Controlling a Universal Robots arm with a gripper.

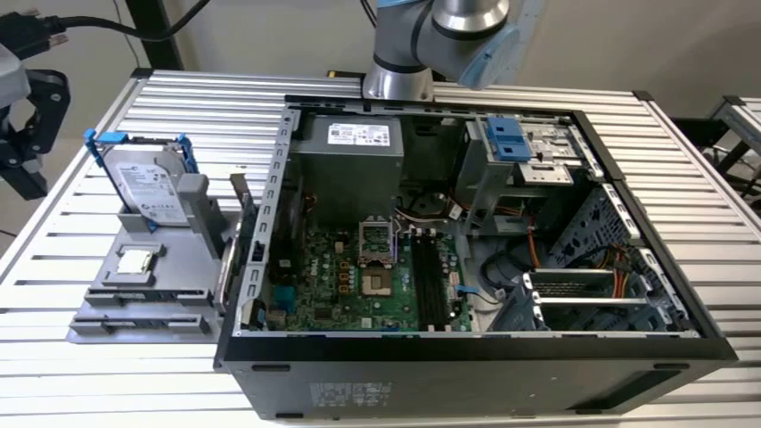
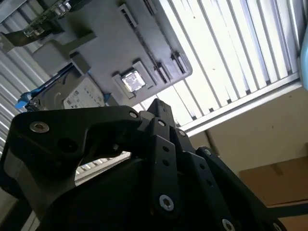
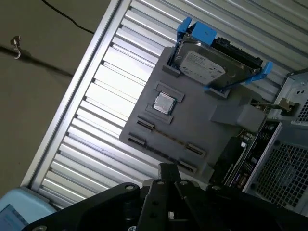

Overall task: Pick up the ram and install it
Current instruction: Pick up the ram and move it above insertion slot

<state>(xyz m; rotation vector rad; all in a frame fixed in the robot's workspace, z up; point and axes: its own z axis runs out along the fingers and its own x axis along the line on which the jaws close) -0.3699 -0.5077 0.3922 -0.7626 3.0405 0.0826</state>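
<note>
Jaws closed together, holding nothing, poised above grey holder [image 3: 192,125] on desk [image 1: 107,374]. Ram [image 2: 42,23] on edge in long slots at holder's end, across the CPU from hard drive [image 3: 207,67].
</note>
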